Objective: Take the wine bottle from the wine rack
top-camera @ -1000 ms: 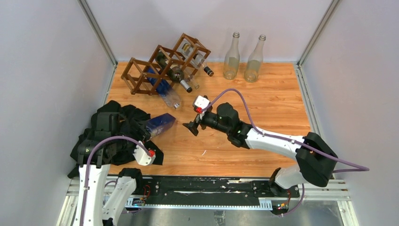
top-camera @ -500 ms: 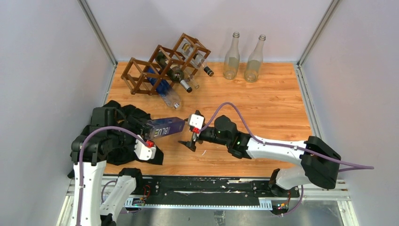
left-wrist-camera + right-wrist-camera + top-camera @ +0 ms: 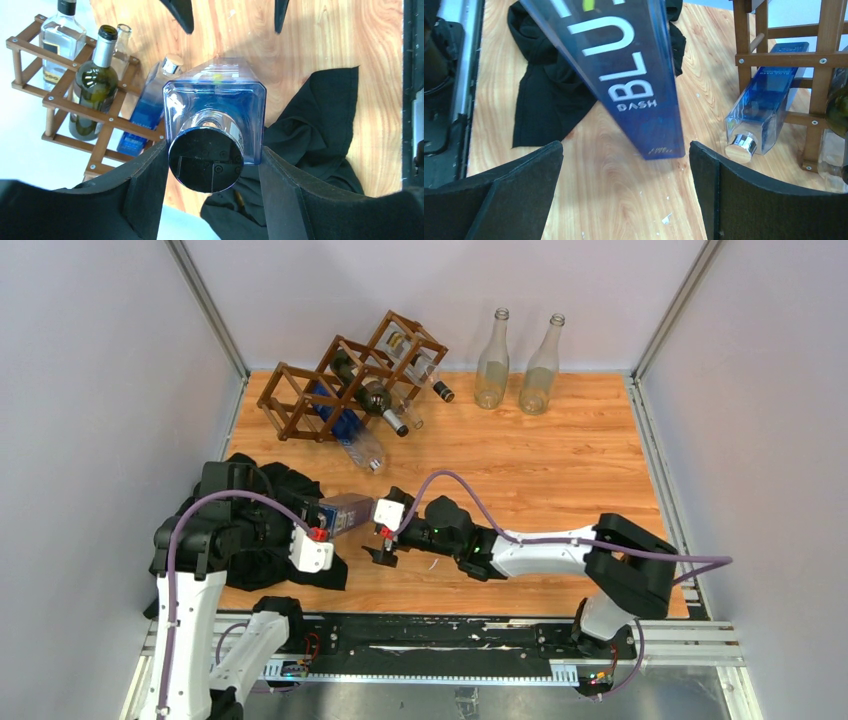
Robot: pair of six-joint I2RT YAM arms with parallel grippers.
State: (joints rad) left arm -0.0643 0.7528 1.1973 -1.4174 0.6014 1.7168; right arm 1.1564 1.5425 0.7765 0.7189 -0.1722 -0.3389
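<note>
Left pincer (image 3: 211,153) pinches the blue bottle (image 3: 215,100); right pincer (image 3: 625,149) spread; only right wrist reads its lettering.

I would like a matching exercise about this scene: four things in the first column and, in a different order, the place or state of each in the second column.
Column one
1. nearer blue bottle
2. right gripper
3. two clear bottles
4. dark green bottle

Column two
A. standing upright at the far edge of the table
B. open, fingers wide apart
C. clamped in the left gripper
D. lying in the wine rack

Pairs: 1-C, 2-B, 3-A, 4-D
</note>
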